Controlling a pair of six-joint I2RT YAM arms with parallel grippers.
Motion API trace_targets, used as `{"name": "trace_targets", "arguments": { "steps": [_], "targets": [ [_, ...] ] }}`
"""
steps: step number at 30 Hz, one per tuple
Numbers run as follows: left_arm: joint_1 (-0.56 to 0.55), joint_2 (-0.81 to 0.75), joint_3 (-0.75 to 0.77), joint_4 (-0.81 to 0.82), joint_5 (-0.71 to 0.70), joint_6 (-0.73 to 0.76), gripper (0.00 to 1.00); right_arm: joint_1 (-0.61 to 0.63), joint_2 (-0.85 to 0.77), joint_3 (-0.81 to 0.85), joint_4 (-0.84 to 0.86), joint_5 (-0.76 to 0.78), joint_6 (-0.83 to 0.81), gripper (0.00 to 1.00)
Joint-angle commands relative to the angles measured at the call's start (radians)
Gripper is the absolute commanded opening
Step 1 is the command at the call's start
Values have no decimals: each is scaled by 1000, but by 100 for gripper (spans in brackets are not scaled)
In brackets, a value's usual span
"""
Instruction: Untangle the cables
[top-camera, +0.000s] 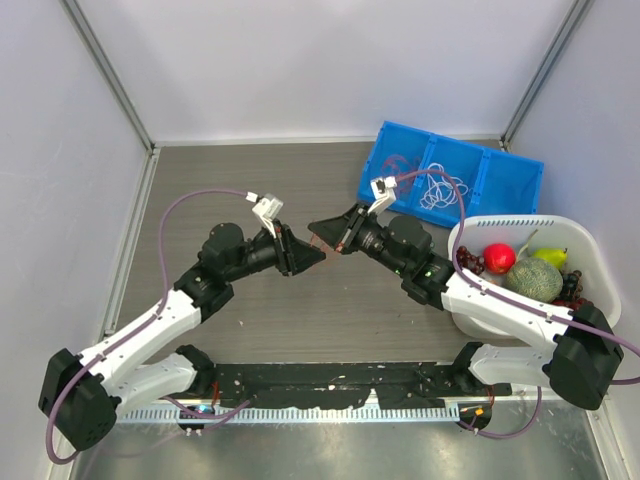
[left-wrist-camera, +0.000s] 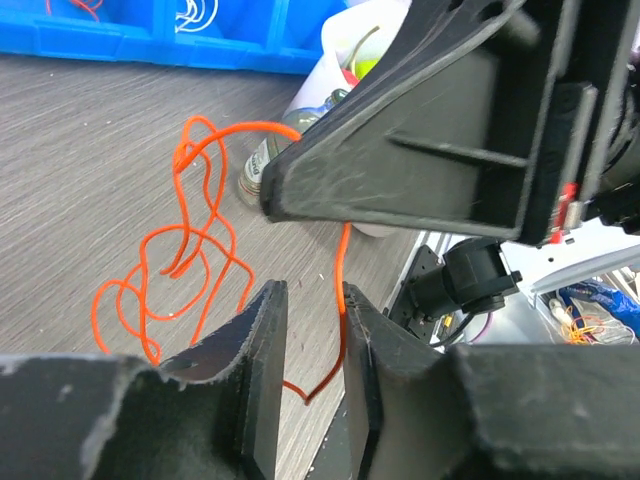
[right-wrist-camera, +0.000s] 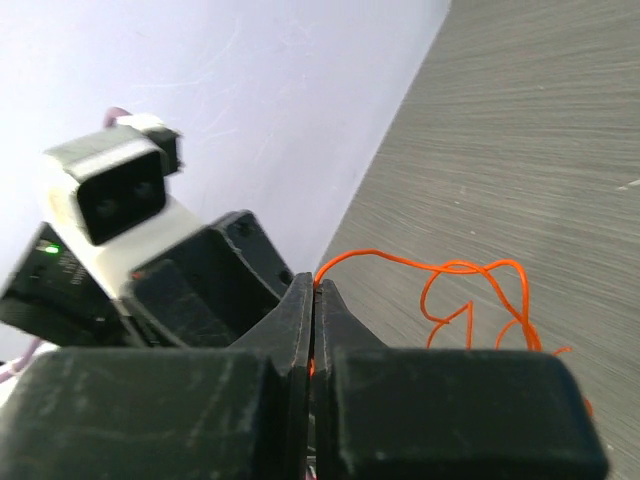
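Observation:
A red-orange cable (left-wrist-camera: 190, 250) hangs in loose loops above the table between my two grippers. My right gripper (right-wrist-camera: 315, 288) is shut on one end of it; the cable (right-wrist-camera: 450, 270) arcs away from the fingertips. In the top view the right gripper (top-camera: 320, 232) meets my left gripper (top-camera: 318, 256) at the table's middle. The left gripper (left-wrist-camera: 308, 300) is open, jaws a little apart, and a strand of the cable runs down between them along the right finger (left-wrist-camera: 362, 345). More cables, white (top-camera: 440, 190) and red (top-camera: 400, 163), lie in a blue bin.
The blue three-part bin (top-camera: 505, 185) stands at the back right and also shows in the left wrist view (left-wrist-camera: 120, 40). A white basket (top-camera: 580, 232) with fruit stands at the right, close behind the right arm. Walls enclose the left, back and right.

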Motion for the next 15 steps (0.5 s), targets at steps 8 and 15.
{"name": "trace_targets", "arguments": {
  "steps": [8,15],
  "targets": [
    [-4,0,-145,291,-13,-47,17,5,-2,66,248,-87,183,1],
    [-6,-23,-197,159,-99,-4,0,7,-5,170,224,-93,156,1]
  ]
}}
